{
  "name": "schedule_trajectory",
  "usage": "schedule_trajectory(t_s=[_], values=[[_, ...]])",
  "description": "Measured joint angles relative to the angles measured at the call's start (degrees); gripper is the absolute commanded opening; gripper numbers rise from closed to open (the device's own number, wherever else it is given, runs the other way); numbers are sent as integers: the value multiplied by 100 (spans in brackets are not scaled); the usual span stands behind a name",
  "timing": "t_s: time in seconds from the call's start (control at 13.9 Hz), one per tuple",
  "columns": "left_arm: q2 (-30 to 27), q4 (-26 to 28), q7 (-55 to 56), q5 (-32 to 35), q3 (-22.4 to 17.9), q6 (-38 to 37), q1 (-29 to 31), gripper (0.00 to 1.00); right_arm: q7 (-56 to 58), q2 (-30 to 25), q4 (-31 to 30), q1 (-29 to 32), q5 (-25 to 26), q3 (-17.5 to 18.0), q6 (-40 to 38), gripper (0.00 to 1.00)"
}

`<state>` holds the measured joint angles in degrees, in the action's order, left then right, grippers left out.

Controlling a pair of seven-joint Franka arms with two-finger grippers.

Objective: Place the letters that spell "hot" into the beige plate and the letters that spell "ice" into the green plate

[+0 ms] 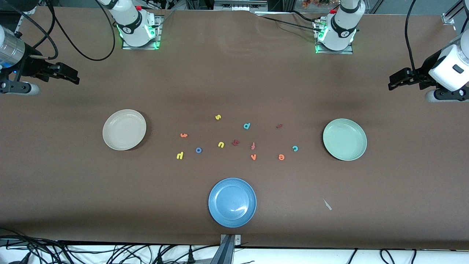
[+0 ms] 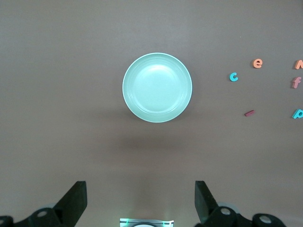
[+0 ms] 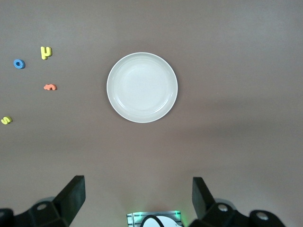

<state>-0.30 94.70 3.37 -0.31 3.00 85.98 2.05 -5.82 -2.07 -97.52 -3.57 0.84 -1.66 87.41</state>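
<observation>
The beige plate [image 1: 124,129] [image 3: 142,87] lies toward the right arm's end, the green plate [image 1: 344,139] [image 2: 157,87] toward the left arm's end. Between them lie the yellow h [image 1: 179,156], blue o [image 1: 198,150] and orange t [image 1: 184,135], nearer the beige plate. The dark red i [image 1: 279,126], teal c [image 1: 295,148] and orange e [image 1: 281,157] are nearer the green plate. My right gripper [image 1: 73,75] [image 3: 138,196] hangs open, holding nothing, over the table's end past the beige plate. My left gripper [image 1: 395,80] [image 2: 141,198] hangs open, holding nothing, past the green plate.
A blue plate [image 1: 232,202] sits near the front edge, nearer the camera than the letters. Other letters lie among the task's ones: yellow s [image 1: 218,117], yellow u [image 1: 221,144], teal d [image 1: 247,126], orange v [image 1: 253,157], two reddish pieces [image 1: 235,142].
</observation>
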Motion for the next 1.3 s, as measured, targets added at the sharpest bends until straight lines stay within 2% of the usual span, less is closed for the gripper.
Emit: schedule_trajectory(t_s=[0.72, 1.3], values=[[-72, -45, -167, 0, -31, -270, 252, 100, -2, 1, 1, -13, 0, 0, -2, 100], [-62, -11, -848, 0, 51, -605, 228, 100, -2, 3, 1, -15, 0, 0, -6, 100]])
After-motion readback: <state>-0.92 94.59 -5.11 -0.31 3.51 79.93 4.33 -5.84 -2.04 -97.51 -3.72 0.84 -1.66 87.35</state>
